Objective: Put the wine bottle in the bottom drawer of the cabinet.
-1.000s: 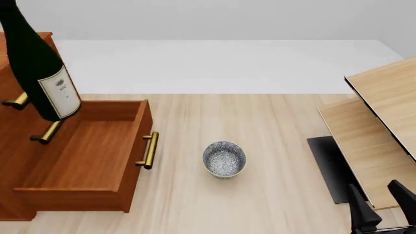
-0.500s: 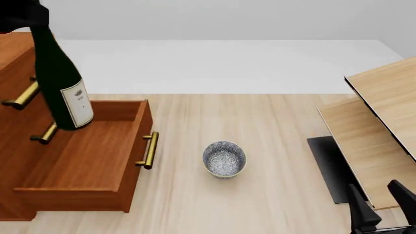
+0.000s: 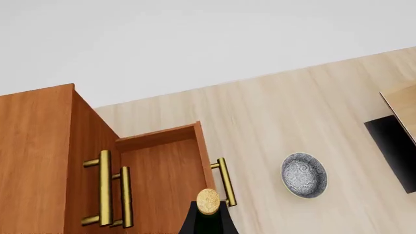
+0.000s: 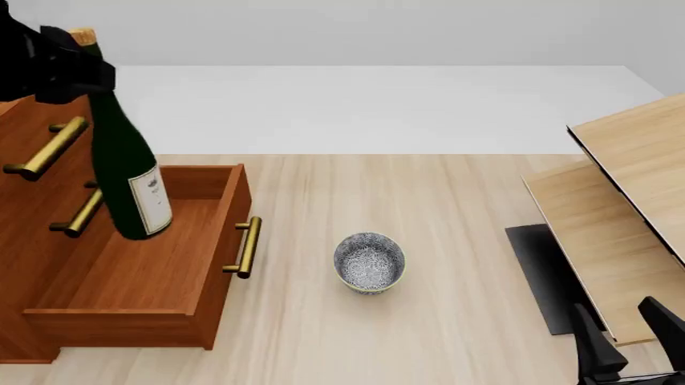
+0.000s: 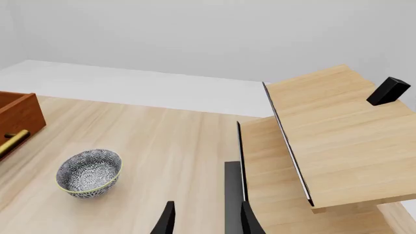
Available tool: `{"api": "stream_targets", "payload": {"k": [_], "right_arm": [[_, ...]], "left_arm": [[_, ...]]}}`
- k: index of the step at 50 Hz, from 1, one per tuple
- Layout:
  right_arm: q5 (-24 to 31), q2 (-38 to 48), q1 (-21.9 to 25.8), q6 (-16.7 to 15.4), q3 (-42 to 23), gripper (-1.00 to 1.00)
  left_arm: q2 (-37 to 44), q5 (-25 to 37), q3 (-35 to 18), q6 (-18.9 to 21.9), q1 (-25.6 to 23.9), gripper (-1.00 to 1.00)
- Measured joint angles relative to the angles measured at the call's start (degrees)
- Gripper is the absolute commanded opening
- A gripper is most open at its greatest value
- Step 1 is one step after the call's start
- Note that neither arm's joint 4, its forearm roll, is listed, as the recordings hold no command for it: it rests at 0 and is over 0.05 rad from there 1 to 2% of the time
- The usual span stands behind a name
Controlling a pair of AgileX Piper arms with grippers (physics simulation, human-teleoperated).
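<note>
The left gripper [image 4: 66, 64] is clamping the neck of the wine bottle [image 4: 128, 172] just under the cork and is holding it nearly upright, base tilted slightly outward, above the open bottom drawer [image 4: 134, 265] of the cabinet [image 4: 27, 160]. The base appears to be hanging clear of the drawer floor, though contact cannot be confirmed.

Handling, as judged: the glass bottle is probably heavy, rigid, smooth and breakable. A neck grip is leaving the body free to swing; a hold lower on the body would steady it.

The front view is showing the bottle's full length; from the bowl [image 4: 370, 261], the drawer is lying at 9 o'clock. The left wrist view is showing the cork and the dark top of the neck. The right gripper [image 5: 204, 219] is showing its fingers spread and empty.
</note>
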Motion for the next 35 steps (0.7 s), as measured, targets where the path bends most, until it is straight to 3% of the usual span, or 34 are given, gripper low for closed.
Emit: {"api": "stream_targets", "payload": {"k": [35], "right_arm": [[0.31,0.13,0.24,-0.32,0.01,1.00]], "left_arm": [[-4.07,-7.92,15.00,-3.32,2.44,-1.00]]}}
